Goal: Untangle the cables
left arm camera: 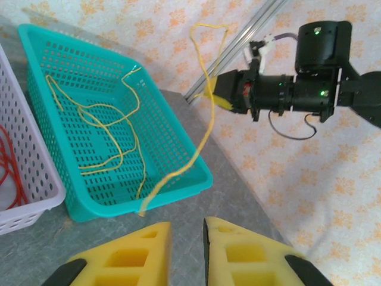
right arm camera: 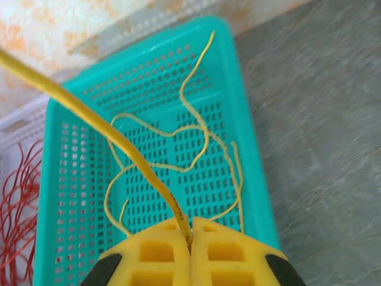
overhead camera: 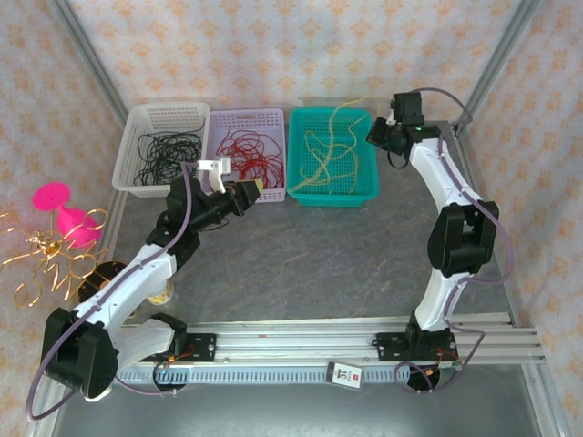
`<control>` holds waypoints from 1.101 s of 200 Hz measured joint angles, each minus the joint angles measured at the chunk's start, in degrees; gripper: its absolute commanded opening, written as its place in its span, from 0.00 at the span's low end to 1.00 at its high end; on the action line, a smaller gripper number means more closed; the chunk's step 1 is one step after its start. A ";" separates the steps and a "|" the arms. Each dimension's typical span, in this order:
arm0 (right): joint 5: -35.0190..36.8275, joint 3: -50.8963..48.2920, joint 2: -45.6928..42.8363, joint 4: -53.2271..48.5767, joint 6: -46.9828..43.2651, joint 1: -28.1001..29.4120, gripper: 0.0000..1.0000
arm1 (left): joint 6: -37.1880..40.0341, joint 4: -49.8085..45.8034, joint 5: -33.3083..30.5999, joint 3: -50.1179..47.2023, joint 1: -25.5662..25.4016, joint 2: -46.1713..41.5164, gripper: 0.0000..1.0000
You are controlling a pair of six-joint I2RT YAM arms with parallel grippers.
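My right gripper (overhead camera: 377, 133) (right arm camera: 191, 226) hangs above the far right corner of the teal basket (overhead camera: 368, 187), shut on one yellow cable (right arm camera: 113, 140). That cable (left arm camera: 209, 113) loops upward from the gripper (left arm camera: 225, 94) and trails down over the basket's near rim (left arm camera: 199, 179). More yellow cables (overhead camera: 326, 155) (right arm camera: 190, 161) lie loose inside the teal basket. Red cables (overhead camera: 248, 150) (right arm camera: 15, 220) fill the lavender basket (overhead camera: 219, 116). My left gripper (overhead camera: 253, 189) (left arm camera: 187, 226) hovers over the table in front of the lavender and teal baskets, slightly open with nothing between its fingers.
A white basket (overhead camera: 137, 118) of thin black wires stands far left. A golden curly wire ornament (overhead camera: 46, 259) and pink pieces (overhead camera: 68, 218) sit at the left edge. Metal frame posts (overhead camera: 496, 64) flank the back corners. Bare grey table (overhead camera: 328, 264) lies between baskets and arm bases.
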 measured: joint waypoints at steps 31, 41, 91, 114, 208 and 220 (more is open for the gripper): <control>2.16 5.16 2.82 -1.38 -0.26 -0.57 0.00 | 0.35 -0.96 -0.20 -0.96 0.00 0.02 0.20; 3.45 6.54 4.02 -1.95 -0.61 -0.42 0.00 | 0.37 -1.27 -0.22 -1.18 0.00 0.02 0.20; 10.97 8.41 9.33 -4.70 -1.84 1.29 0.00 | 0.39 -2.01 -0.44 -1.20 0.00 0.02 0.20; 15.78 10.49 12.09 -5.57 -2.25 2.67 0.00 | 0.37 -2.23 -0.46 -1.25 0.00 0.02 0.20; 22.14 15.72 19.58 -6.75 -2.58 8.61 0.00 | 0.39 -3.04 -1.55 -2.32 0.00 -0.63 0.20; 21.64 15.63 20.26 -6.73 -2.34 9.40 0.00 | 0.39 -3.08 -1.55 -2.69 0.00 -0.63 0.20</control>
